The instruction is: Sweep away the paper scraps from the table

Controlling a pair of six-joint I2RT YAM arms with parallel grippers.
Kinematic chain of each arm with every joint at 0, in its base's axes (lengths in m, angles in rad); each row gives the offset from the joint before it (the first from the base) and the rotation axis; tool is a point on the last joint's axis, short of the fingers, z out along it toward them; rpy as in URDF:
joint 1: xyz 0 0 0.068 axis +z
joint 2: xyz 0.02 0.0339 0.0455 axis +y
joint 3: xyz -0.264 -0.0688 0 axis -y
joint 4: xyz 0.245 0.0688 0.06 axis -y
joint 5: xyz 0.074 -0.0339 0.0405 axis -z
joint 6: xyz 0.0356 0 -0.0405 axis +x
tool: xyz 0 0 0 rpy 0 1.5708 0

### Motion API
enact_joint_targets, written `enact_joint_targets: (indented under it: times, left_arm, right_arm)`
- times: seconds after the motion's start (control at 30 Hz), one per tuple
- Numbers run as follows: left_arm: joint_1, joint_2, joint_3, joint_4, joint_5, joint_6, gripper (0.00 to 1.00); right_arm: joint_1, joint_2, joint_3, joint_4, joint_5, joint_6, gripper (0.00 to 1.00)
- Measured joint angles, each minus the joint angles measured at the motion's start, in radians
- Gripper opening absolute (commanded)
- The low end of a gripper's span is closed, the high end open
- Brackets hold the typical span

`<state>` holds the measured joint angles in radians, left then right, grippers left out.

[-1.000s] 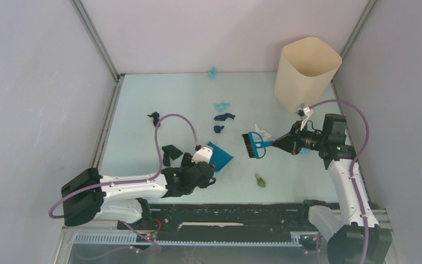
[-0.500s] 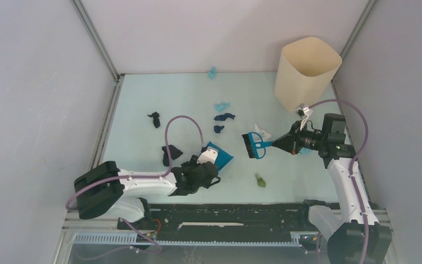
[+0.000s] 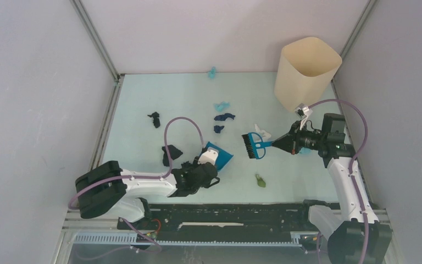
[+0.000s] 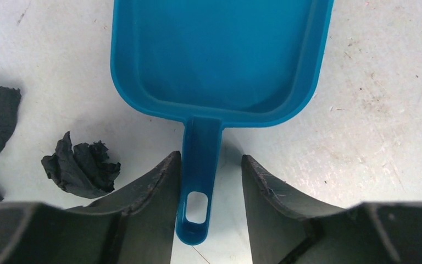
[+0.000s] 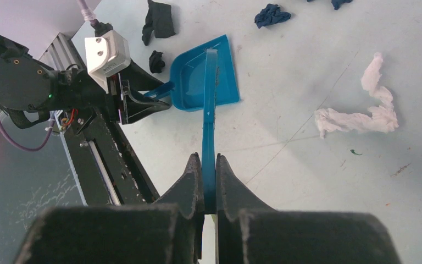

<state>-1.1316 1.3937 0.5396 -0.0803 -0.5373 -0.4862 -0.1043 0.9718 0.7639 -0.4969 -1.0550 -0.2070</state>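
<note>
Pale mint-green table [image 3: 143, 99], railed in metal and closed in by plain grey walls [image 3: 33, 82], with paper scraps scattered from its left side to its right.

A small black scrap [image 3: 154, 117] lies toward the left rail, and a larger black scrap [image 3: 170, 153] lies nearer the arms. Beside it the left gripper [image 4: 210, 165] sits low, jaws apart astride the handle of the blue dustpan [image 3: 223, 156], with a gap on one side. The pan's mouth points away toward the far right. Mid-table are a light blue scrap [image 3: 221, 105], a long navy scrap [image 3: 225, 116] whose long axis runs across the table, and a small navy scrap [image 3: 218, 128]. A green scrap [image 3: 260, 180] lies near the front. The brush [image 3: 253, 144] lies crosswise, bristles leftward, with a white scrap [image 3: 261, 131] just behind it. The right gripper [image 5: 209, 165] pinches its handle tight. A beige bin [image 3: 305, 71] stands far right.
</note>
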Motion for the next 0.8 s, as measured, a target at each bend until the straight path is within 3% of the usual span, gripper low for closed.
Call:
enact_joint_targets:
  times: [0.23,0.4,0.5,0.7,0.8]
  left_arm:
    - [0.000,-0.084,-0.104,0.087,0.010,-0.001,0.42]
    - [0.000,-0.097,-0.118,0.100,0.019,0.001,0.30]
    - [0.000,-0.099,-0.114,0.089,0.022,0.009,0.29]
    - [-0.029,-0.163,-0.021,-0.143,0.026,0.009,0.22]
    - [-0.063,-0.258,0.076,-0.298,0.031,0.007,0.14]
  right_arm:
    - [0.000,0.002,0.000,0.000,0.000,-0.001,0.00]
    - [0.003,0.009,0.000,0.000,0.003,-0.003,0.00]
    - [0.004,0.010,0.000,0.000,0.005,-0.003,0.00]
    - [-0.005,0.010,0.000,-0.001,0.006,-0.004,0.00]
    - [-0.016,0.010,0.000,-0.001,0.009,-0.006,0.00]
